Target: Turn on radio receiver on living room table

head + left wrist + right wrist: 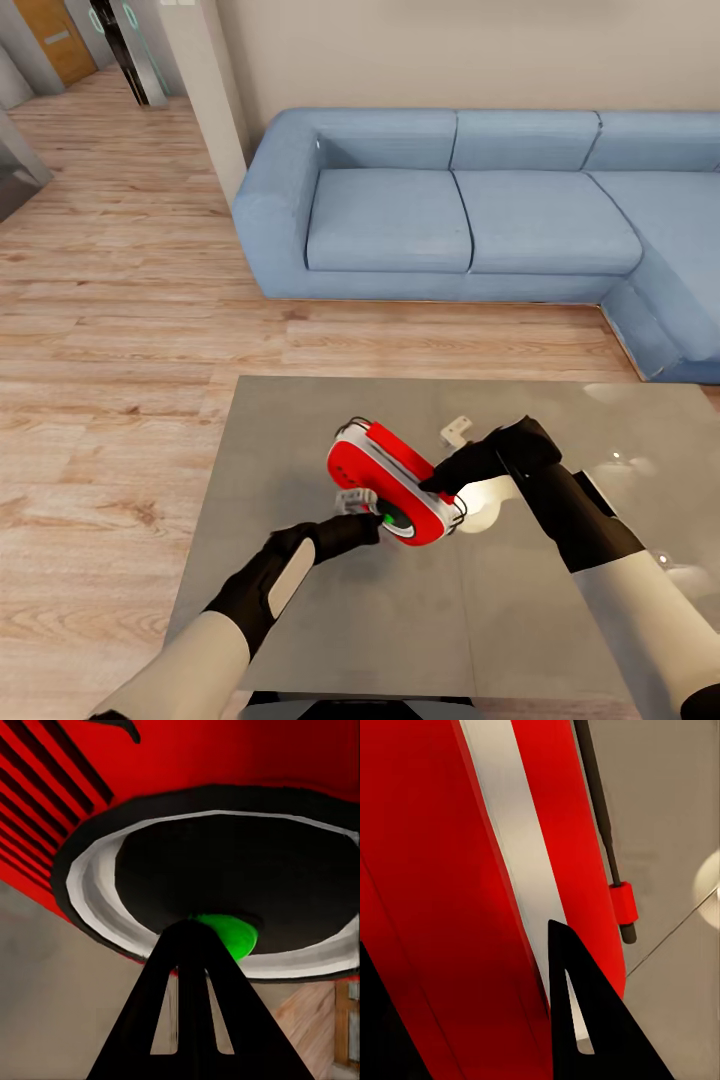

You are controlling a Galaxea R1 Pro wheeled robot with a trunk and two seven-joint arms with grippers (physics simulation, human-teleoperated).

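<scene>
From the head view, the glossy grey table (300, 600) is standing on a light wood floor (110, 330) in the living room, mirroring pale highlights near its right side, with a blue L-shaped sofa (480, 215) sitting beyond it against a beige wall (450, 50). The radio receiver (385, 480) is tilting over the table, the right gripper (450, 485) grasping its right end while the left gripper (365, 515) is meeting its front dial.

In the left wrist view, a black fingertip (191, 967) is touching a green spot (229, 934) inside the dial; whether these fingers are released or clenched, I cannot tell.

In the right wrist view, dark fingers (585, 1020) are clamping the radio's red body along its silver band (521, 877), grey table (675, 810) showing behind.
</scene>
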